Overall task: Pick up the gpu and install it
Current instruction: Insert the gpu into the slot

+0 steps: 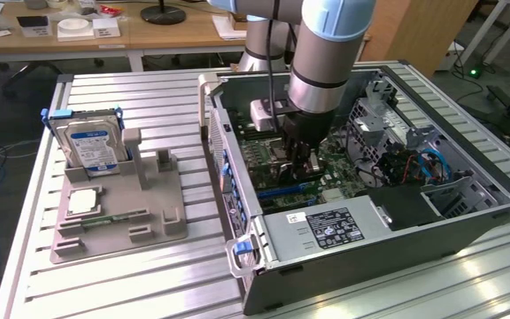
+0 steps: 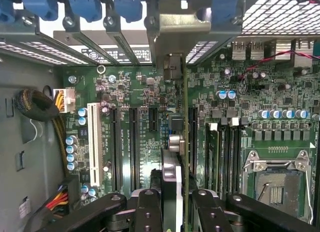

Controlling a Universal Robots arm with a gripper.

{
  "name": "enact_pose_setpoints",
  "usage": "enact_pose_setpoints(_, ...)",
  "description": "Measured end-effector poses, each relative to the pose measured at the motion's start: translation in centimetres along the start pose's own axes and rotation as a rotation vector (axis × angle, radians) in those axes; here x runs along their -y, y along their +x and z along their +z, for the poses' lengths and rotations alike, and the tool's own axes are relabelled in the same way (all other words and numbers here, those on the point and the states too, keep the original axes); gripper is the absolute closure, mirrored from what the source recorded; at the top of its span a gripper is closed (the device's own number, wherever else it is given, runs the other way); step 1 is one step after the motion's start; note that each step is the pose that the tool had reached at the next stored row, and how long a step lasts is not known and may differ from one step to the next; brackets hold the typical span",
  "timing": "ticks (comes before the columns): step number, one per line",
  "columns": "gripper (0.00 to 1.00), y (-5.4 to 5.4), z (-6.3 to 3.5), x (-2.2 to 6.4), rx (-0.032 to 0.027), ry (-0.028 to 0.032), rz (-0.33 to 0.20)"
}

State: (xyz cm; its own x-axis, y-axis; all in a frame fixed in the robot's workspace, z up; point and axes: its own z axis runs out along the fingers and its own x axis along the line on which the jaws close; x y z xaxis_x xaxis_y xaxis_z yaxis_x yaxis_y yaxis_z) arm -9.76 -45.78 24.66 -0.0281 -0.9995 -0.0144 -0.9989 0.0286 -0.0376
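One tool [image 2: 176,202], gripping one gpu [image 2: 184,142]

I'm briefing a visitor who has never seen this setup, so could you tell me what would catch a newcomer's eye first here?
First, the robot arm reaching down into the open computer case, its hand low over the green motherboard. In the wrist view the hand grips the gpu, seen edge-on above the expansion slots. On the exterior view's left, a hard drive stands upright in a grey holder.
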Motion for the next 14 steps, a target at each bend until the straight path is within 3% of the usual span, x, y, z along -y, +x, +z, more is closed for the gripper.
enact_pose_setpoints(14,0.72,0.02,0.22,-0.32,0.0000,0.0016,0.000)
